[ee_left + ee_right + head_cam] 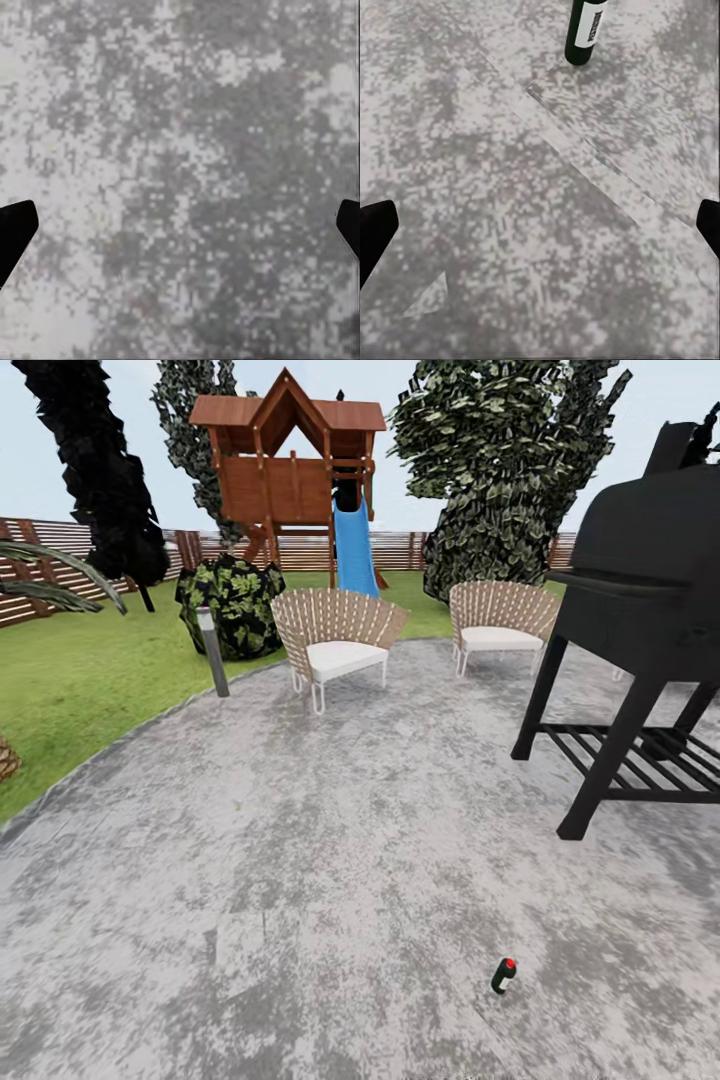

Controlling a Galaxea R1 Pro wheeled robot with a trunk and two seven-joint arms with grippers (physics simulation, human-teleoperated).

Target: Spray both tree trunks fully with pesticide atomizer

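Note:
The pesticide atomizer (503, 974), a small dark green bottle with a red top, stands on the grey paved floor in the lower right of the head view. In the right wrist view the atomizer (583, 34) shows a white label and sits some way ahead of my right gripper (540, 232), which is open with nothing between its fingertips (375, 225). My left gripper (180, 232) is open too, hanging over bare paving. Several trees are in the head view.
A black grill on legs (640, 640) stands close on the right. Two woven chairs (338, 645) (500, 622) sit at the patio's far edge, by a short lamp post (212, 650). Beyond are lawn (80, 670), a shrub (235, 605), a wooden playhouse with a blue slide (352, 545) and a slat fence (60, 540).

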